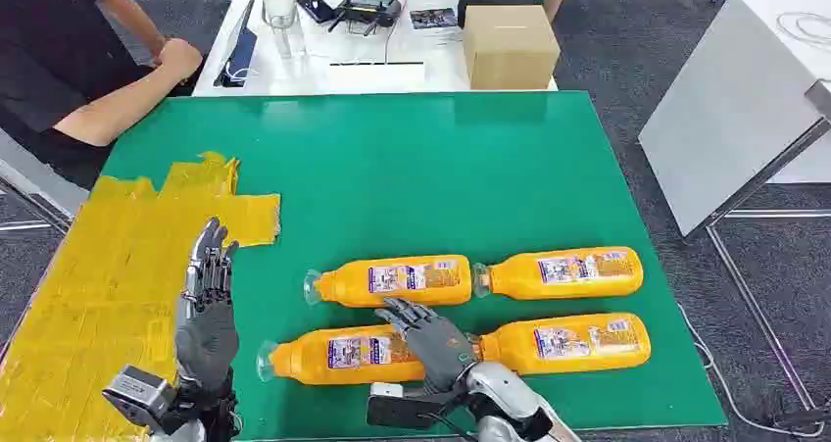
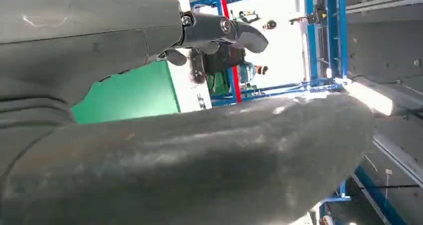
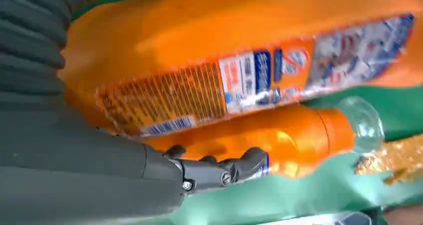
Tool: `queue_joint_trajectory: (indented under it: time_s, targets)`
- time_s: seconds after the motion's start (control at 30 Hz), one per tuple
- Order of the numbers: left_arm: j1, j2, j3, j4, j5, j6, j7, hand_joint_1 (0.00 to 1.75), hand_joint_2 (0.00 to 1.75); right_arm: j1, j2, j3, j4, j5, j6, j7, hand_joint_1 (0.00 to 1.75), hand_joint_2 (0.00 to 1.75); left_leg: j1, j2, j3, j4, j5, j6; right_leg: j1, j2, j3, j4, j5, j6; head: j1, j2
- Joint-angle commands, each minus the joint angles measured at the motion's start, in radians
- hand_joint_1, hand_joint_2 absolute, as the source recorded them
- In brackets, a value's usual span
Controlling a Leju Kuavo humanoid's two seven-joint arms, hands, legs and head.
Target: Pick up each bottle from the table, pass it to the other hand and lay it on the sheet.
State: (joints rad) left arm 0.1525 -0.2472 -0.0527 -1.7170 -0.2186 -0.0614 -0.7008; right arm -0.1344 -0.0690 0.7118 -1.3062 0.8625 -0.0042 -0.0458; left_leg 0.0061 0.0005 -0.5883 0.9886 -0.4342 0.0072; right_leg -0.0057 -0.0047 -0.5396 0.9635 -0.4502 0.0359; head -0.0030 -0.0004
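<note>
Right hand sits palm-down over the near-left bottle, fingers draped across its body near the base end. Right wrist view: fingers reach past the label side of that bottle, but they're open, not clamped on it. Bottle is flat on the green table, cap end pointing to the robot's left.

Left hand is raised upright, fingers straight and spread, holding nothing, at the border between the yellow sheet and the green. Left wrist view shows its fingers extended in free air.

Three more orange bottles lie flat on the table: near-right bottle just right of the right hand, nearly end to end with the near-left one; far-left bottle and far-right bottle in a row behind, all caps to the left. None on the sheet.

Beyond the green: white table with cardboard box, a clear cup, a controller. Person seated at far left, forearm resting by the table corner.
</note>
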Motion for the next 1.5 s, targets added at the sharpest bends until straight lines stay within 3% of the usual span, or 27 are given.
queue_joint_trajectory:
  time_s: [0.03,0.1,0.2,0.23,0.27,0.97,1.07,1.2,1.37,1.5]
  targets:
    - [-0.042,0.0,0.015,0.083,0.008,-0.012,0.003,0.0,0.0,-0.155,-0.026,0.141,0.198,-0.038,0.058,0.009,0.0,1.75,0.0,0.002,0.005,-0.002,0.0,0.0,0.0,0.002,0.004,-0.002,0.0,0.0,0.0,0.0]
    - [-0.045,0.002,0.015,0.089,0.015,-0.021,0.003,0.0,0.0,-0.202,-0.046,0.199,0.214,-0.079,0.127,0.002,0.0,1.75,0.001,0.003,0.009,-0.002,-0.002,0.0,0.001,0.003,0.009,-0.003,0.0,-0.001,0.0,0.0]
    - [-0.056,0.007,0.011,0.102,0.031,-0.027,0.003,0.0,0.0,-0.284,-0.092,0.29,0.239,-0.152,0.213,0.003,0.0,1.75,0.0,0.002,0.004,-0.001,0.0,0.0,0.0,0.002,0.003,-0.001,0.001,0.0,0.0,0.0]
    - [-0.058,0.009,0.008,0.104,0.035,-0.024,0.003,0.0,0.0,-0.302,-0.108,0.318,0.237,-0.174,0.228,-0.001,1.61,1.75,0.0,0.003,0.006,-0.002,0.0,0.0,0.0,0.003,0.005,-0.002,0.001,0.0,0.0,0.0]
    - [-0.059,0.013,0.003,0.105,0.047,-0.024,0.003,0.0,0.0,-0.321,-0.132,0.351,0.23,-0.212,0.249,0.002,1.75,1.75,0.0,0.003,0.007,-0.001,0.0,0.0,0.0,0.003,0.005,-0.002,0.001,0.0,0.0,0.0]
    - [-0.067,0.02,-0.016,0.099,0.076,0.035,0.003,0.0,0.0,-0.346,-0.229,0.464,0.181,-0.367,0.246,0.051,1.75,1.75,0.0,-0.002,0.009,-0.001,0.0,0.0,-0.001,-0.001,0.009,-0.002,0.0,0.0,0.0,0.0]
    - [-0.055,-0.005,0.012,0.038,0.104,0.167,0.003,0.0,0.0,-0.304,-0.241,0.46,0.172,-0.363,0.212,0.079,1.75,1.75,0.0,-0.002,0.009,-0.001,0.0,0.0,-0.001,-0.001,0.009,-0.002,0.0,0.0,0.0,0.0]
    - [-0.041,-0.024,0.048,-0.002,0.168,0.216,0.003,0.0,0.0,-0.27,-0.232,0.45,0.177,-0.346,0.174,0.097,1.75,1.75,0.0,-0.001,0.009,-0.001,0.0,0.0,-0.001,0.0,0.008,-0.002,0.0,0.0,0.0,0.0]
    - [0.002,-0.09,0.206,-0.081,0.293,0.266,0.003,0.0,0.0,-0.061,-0.105,0.261,0.111,-0.266,-0.082,0.094,1.75,1.75,0.001,-0.001,0.013,-0.002,-0.001,0.0,0.0,0.0,0.013,-0.004,0.0,-0.001,0.0,0.0]
    - [0.007,-0.09,0.211,-0.085,0.296,0.26,0.003,0.0,0.0,-0.053,-0.1,0.26,0.097,-0.255,-0.084,0.101,1.75,1.75,0.0,0.001,0.012,-0.001,-0.001,0.0,-0.001,0.002,0.011,-0.001,-0.001,0.0,0.0,0.0]
